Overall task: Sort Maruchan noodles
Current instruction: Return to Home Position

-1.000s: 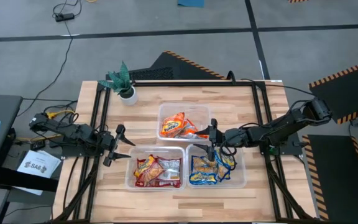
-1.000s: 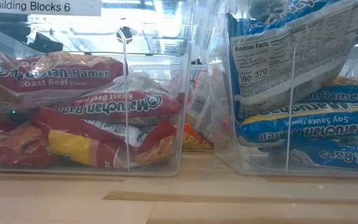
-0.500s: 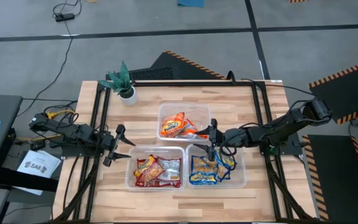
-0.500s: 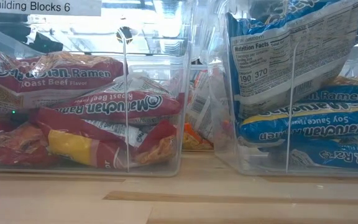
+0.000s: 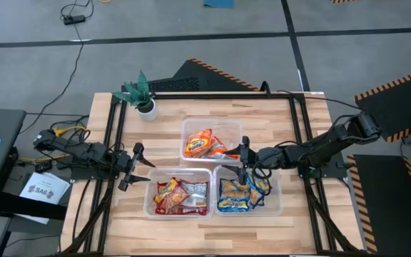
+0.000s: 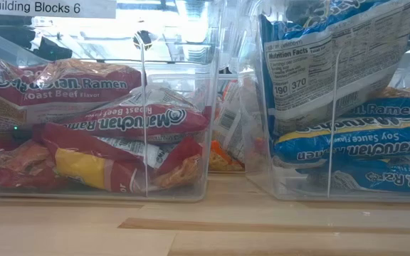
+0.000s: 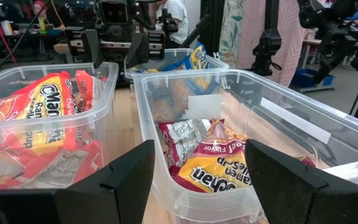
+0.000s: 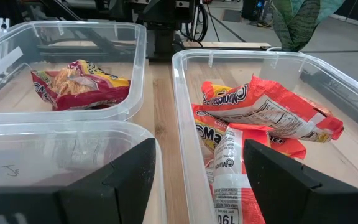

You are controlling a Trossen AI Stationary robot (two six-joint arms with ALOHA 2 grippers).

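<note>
The high view alone takes in both arms. The left gripper [image 5: 140,169] hangs over the bare surface [image 5: 170,143], just beside the outer wall of the bottom-left tub [image 5: 150,207]. The right gripper [image 5: 242,158] hangs above the spot where the top tub [image 5: 223,128] meets the bottom-right tub [image 5: 275,200].

The Maruchan noodles all lie inside the three tubs. The red packets [image 5: 180,196] are in the bottom-left tub, apart from the left gripper. The blue packets [image 5: 241,194] are in the bottom-right tub, and the orange packets [image 5: 205,145] are in the top one, on either side of the right gripper and below it.

The low view lets the print be read. It shows "Roast Beef Flavor" on the red packets, piled against the clear wall, and "Soy Sauce Flavor" on the blue stack, with a scrap of orange between them farther back.

The wrist views settle how the fingers stand. The left gripper's dark fingers [image 7: 129,180] are spread wide with nothing between them, and the red packets lie in the tub ahead. The right gripper's fingers [image 8: 126,180] are likewise wide apart and empty, touching no packet, with the orange packets just beyond one of them.

A potted plant [image 5: 140,93] stands at the surface's far left corner.
</note>
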